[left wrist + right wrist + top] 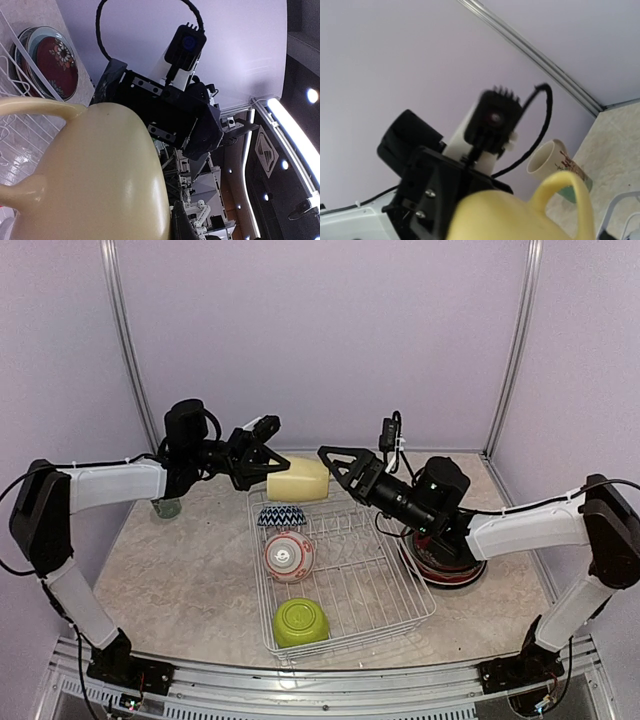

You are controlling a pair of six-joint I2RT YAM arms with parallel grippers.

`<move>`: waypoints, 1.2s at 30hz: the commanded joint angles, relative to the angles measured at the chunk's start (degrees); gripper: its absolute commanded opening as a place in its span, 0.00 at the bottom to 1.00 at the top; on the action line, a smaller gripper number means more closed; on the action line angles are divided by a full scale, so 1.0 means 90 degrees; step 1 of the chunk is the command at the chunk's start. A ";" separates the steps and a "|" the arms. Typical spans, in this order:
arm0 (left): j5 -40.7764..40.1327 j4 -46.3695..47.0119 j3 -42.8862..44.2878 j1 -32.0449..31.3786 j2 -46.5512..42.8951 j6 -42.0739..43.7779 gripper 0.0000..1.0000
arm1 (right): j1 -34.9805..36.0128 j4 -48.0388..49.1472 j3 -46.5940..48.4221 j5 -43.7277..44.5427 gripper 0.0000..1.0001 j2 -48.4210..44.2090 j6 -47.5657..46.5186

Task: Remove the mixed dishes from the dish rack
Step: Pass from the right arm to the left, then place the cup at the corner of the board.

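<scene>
A pale yellow cup (298, 480) hangs on its side in the air above the far end of the white wire dish rack (258, 572). My left gripper (268, 453) is shut on the cup's left end. The cup (100, 170) fills the lower left of the left wrist view, with one dark finger (184, 225) against its wall. My right gripper (334, 466) stands open just right of the cup, with nothing between its fingers. The right wrist view shows the cup (520, 217) low down, handle upward. Three bowls lie upside down in the rack: blue zigzag (282, 516), red-white patterned (288, 556) and lime green (301, 622).
A stack of plates (440, 565) with a red floral one on top (55, 62) lies on the table right of the rack, under the right forearm. A cream-teal mug (167, 506) (555, 160) stands at the far left behind the left arm. Purple walls close the back and sides.
</scene>
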 commanded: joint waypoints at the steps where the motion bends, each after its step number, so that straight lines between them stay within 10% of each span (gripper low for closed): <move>1: -0.0419 -0.2596 0.0616 0.0074 -0.0553 0.2199 0.00 | -0.0029 -0.0554 -0.0249 0.0213 1.00 -0.0481 -0.0361; 9: -0.5527 -0.6932 0.1560 0.0000 -0.1476 0.5276 0.00 | -0.0029 -0.1393 -0.0782 0.0806 1.00 -0.1214 -0.0468; 13: -0.8103 -0.7382 0.1481 0.0019 -0.1916 0.5235 0.00 | -0.0026 -0.1671 -0.0881 0.0938 1.00 -0.1495 -0.0560; 23: -1.1140 -0.9256 0.1984 -0.0185 -0.2466 0.3394 0.00 | -0.0029 -0.2231 -0.0901 0.1210 1.00 -0.1876 -0.0858; 29: -1.0832 -1.0051 0.1577 0.0589 -0.3507 0.3073 0.00 | -0.0028 -0.2349 -0.0951 0.1285 1.00 -0.1980 -0.0979; 36: -0.8072 -1.0298 0.0599 0.3590 -0.4074 0.3234 0.00 | -0.0029 -0.2287 -0.1083 0.1329 1.00 -0.2072 -0.1060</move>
